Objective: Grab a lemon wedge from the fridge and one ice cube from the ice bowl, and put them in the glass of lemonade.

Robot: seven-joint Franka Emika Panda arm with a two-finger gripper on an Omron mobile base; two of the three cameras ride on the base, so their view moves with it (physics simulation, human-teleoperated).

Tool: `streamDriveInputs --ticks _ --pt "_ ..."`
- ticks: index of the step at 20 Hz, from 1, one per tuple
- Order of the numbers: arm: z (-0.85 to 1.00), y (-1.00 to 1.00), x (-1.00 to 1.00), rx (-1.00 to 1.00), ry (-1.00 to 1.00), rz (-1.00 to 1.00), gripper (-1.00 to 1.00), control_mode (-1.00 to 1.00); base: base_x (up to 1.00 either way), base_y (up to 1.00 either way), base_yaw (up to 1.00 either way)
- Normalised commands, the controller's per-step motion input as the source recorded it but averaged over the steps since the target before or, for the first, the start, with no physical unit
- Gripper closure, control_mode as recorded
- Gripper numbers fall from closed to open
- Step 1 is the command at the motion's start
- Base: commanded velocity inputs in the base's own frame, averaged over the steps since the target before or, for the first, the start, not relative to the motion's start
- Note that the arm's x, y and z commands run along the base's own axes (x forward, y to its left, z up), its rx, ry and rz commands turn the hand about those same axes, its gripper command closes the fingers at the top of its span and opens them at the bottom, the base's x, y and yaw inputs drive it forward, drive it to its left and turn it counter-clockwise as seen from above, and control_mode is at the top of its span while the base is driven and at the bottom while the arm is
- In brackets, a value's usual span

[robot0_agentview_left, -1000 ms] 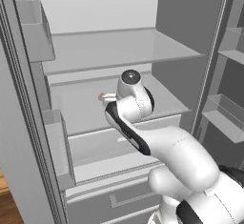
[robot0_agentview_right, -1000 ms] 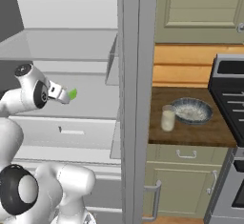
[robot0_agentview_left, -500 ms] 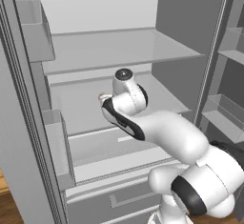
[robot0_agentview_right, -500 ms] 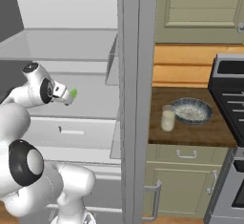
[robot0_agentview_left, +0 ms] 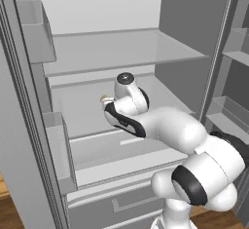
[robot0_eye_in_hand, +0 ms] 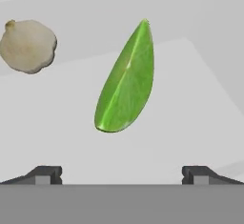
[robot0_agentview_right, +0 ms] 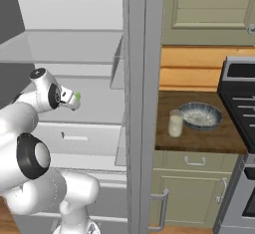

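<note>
The fridge [robot0_agentview_right: 139, 103] stands open, with my arm reaching onto its middle shelf [robot0_agentview_left: 87, 111]. In the hand view the lemon wedge [robot0_eye_in_hand: 126, 82], a green-yellow sliver, lies on the pale shelf just ahead of my gripper [robot0_eye_in_hand: 121, 175]. The gripper is open, its fingertips [robot0_eye_in_hand: 45, 174] set wide apart with nothing between them. From the right base view the wedge [robot0_agentview_right: 77, 96] sits right at the tip of the gripper [robot0_agentview_right: 72, 102]. The glass of lemonade [robot0_agentview_right: 175, 123] and the speckled ice bowl [robot0_agentview_right: 200, 115] stand side by side on the wooden counter to the right of the fridge.
A garlic bulb [robot0_eye_in_hand: 28, 45] lies on the same shelf, left of the wedge and farther back. Door bins [robot0_agentview_left: 34, 28] line the open fridge doors on both sides. A stove [robot0_agentview_right: 241, 108] borders the counter [robot0_agentview_right: 199, 138] at the right.
The hand has edged a little deeper into the fridge toward the wedge, and the arm's elbow has swung. The jaws stayed open.
</note>
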Motion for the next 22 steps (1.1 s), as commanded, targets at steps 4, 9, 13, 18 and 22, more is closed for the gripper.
streamDriveInputs --ticks 4,9,13,18,22 --pt "0.0 0.0 0.51 0.0 0.0 0.0 -1.0 -1.0 0.0 0.0 0.0" --pt "0.02 0.0 0.43 0.0 -0.02 0.0 -1.0 -1.0 0.0 0.0 0.0" --pt "0.37 0.01 0.11 0.0 0.0 0.0 -1.0 -1.0 0.0 0.0 0.0" --pt "-0.04 -0.02 0.28 0.0 0.01 -0.02 -1.0 -1.0 0.0 0.0 0.0" --pt "-0.04 -0.23 0.03 0.02 0.1 -0.14 -1.0 -1.0 0.0 0.0 0.0"
